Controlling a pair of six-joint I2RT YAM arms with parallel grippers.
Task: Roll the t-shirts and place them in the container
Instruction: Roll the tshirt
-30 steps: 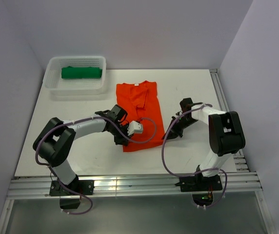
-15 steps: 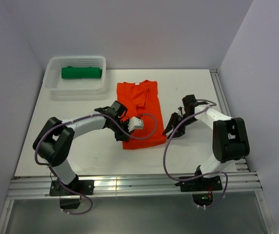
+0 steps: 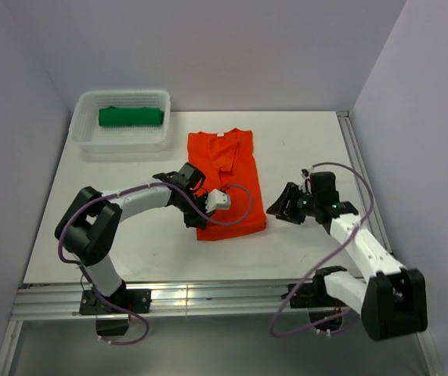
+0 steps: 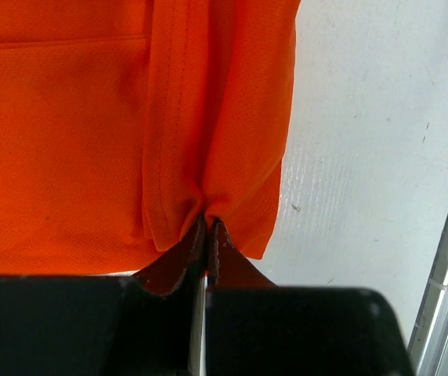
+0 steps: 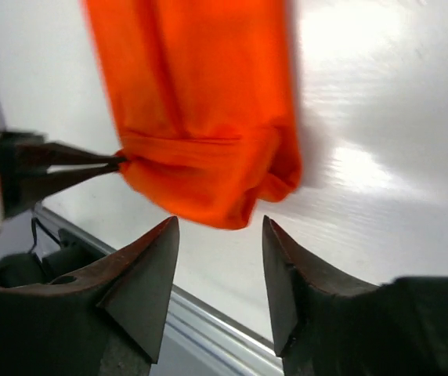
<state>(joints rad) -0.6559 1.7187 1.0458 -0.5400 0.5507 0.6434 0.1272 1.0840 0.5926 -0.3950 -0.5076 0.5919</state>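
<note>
Orange t-shirt (image 3: 224, 168) hem in tight left pincer (image 4: 207, 223)

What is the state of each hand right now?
Left hand: closed, pinching the hem of the orange t-shirt.
Right hand: open, holding nothing.

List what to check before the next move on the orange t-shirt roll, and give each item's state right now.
1. Left gripper shut on the orange t-shirt's near hem: ok.
2. Right gripper on the hem: not ok; its fingers stand open, off the cloth, by the near right corner.
3. Near end turned over into a first fold: ok.
4. Left arm's cable clear of the cloth: cannot tell; it loops over the shirt.
5. Green t-shirt out of the way in the basket: ok.
</note>
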